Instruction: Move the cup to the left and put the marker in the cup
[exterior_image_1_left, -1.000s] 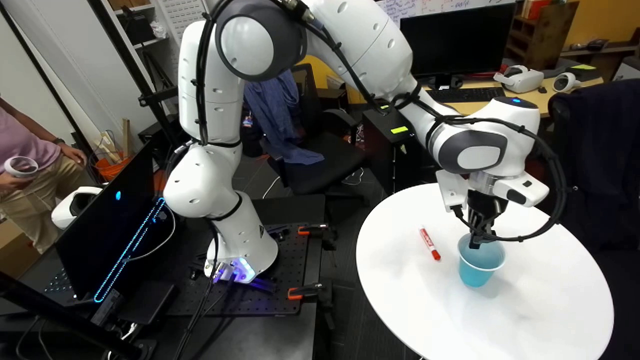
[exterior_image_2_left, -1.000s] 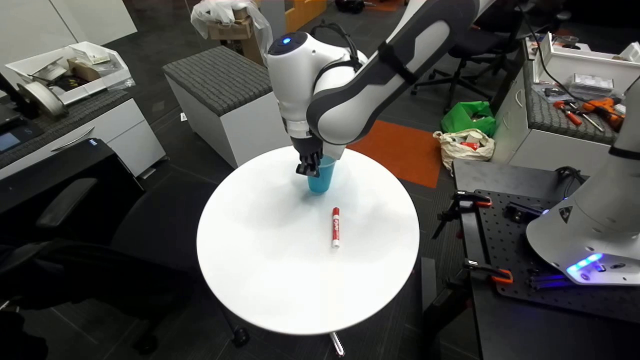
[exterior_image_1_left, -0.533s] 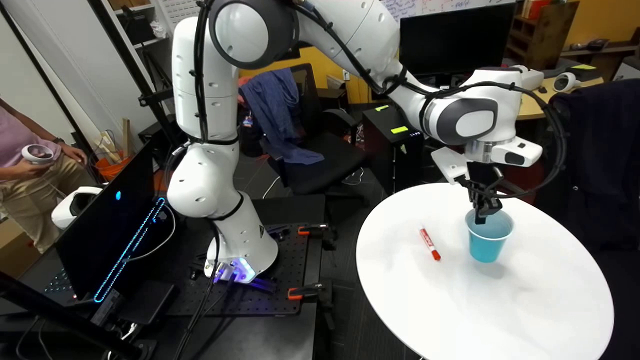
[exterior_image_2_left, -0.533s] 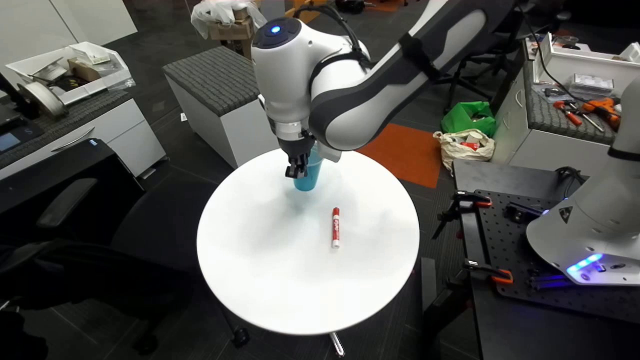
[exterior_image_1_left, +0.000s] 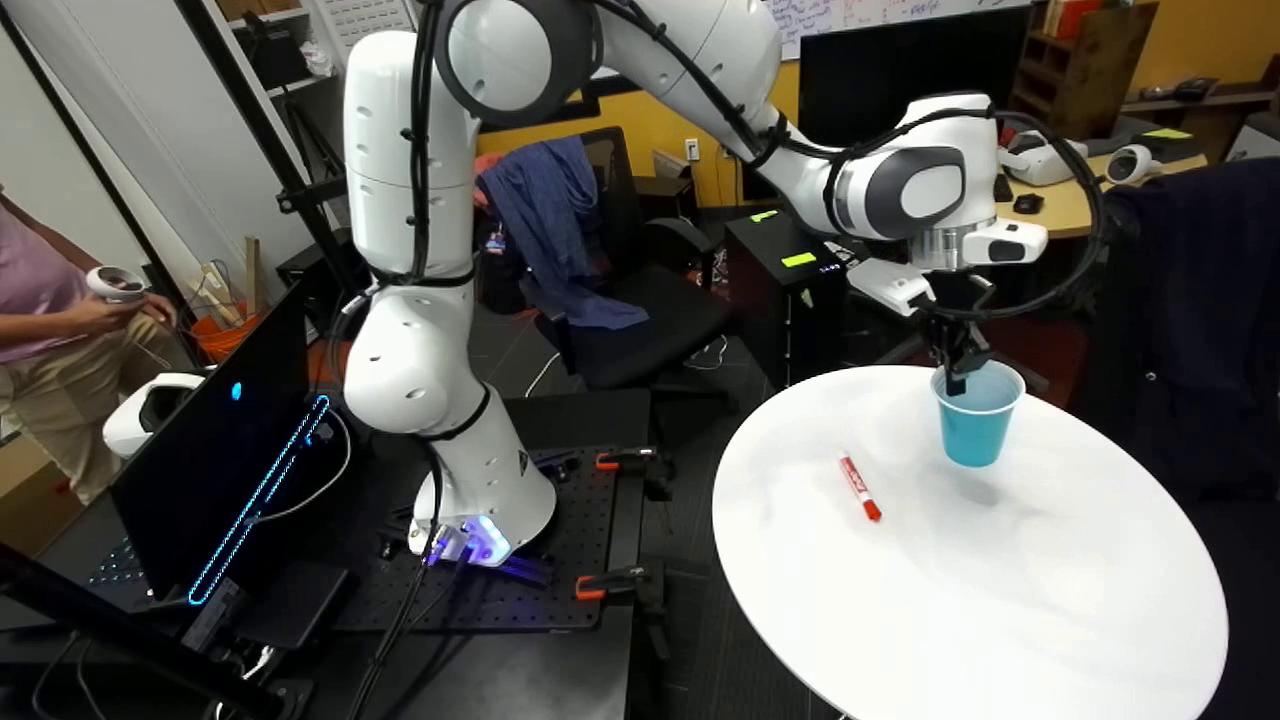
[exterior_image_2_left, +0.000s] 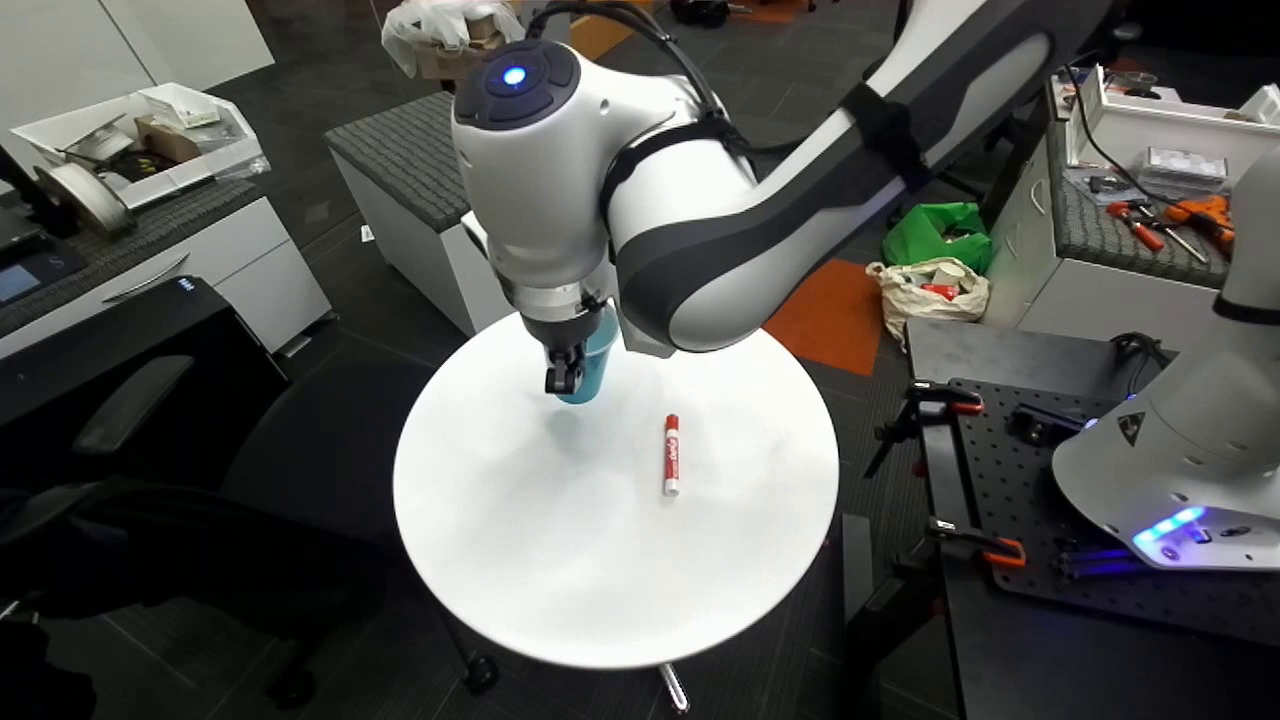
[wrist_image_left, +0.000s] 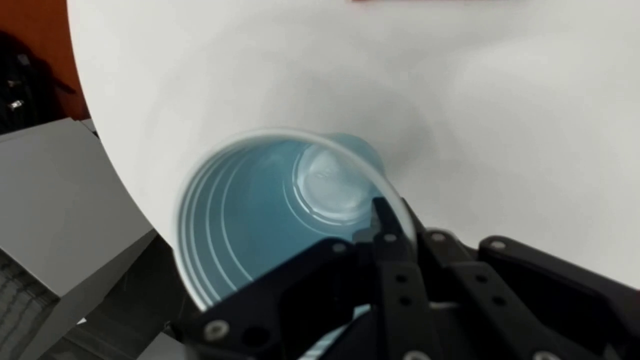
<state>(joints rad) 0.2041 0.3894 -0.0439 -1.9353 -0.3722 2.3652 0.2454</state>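
Observation:
The light-blue cup (exterior_image_1_left: 975, 437) is upright or slightly tilted and held a little above the white round table (exterior_image_1_left: 1000, 610), near its edge; a shadow lies below it. It also shows in an exterior view (exterior_image_2_left: 597, 372), partly hidden by the wrist, and in the wrist view (wrist_image_left: 255, 200), where its inside looks empty. My gripper (exterior_image_1_left: 957, 378) is shut on the cup's rim; in the wrist view the fingers (wrist_image_left: 397, 212) pinch the rim, one inside and one outside. The red marker (exterior_image_1_left: 860, 488) lies on the table, apart from the cup, in both exterior views (exterior_image_2_left: 671, 455).
A dark bench with orange-tipped clamps (exterior_image_2_left: 1003, 552) carries the robot base. A black chair (exterior_image_1_left: 640, 300) and a desk with a monitor (exterior_image_1_left: 910, 80) stand behind the table. A grey-topped cabinet (exterior_image_2_left: 430, 160) stands beyond the table's edge.
My gripper has carried the cup up and across: upward in one exterior picture, leftward in the other. The cup's rim stays pinched. The marker has not moved.

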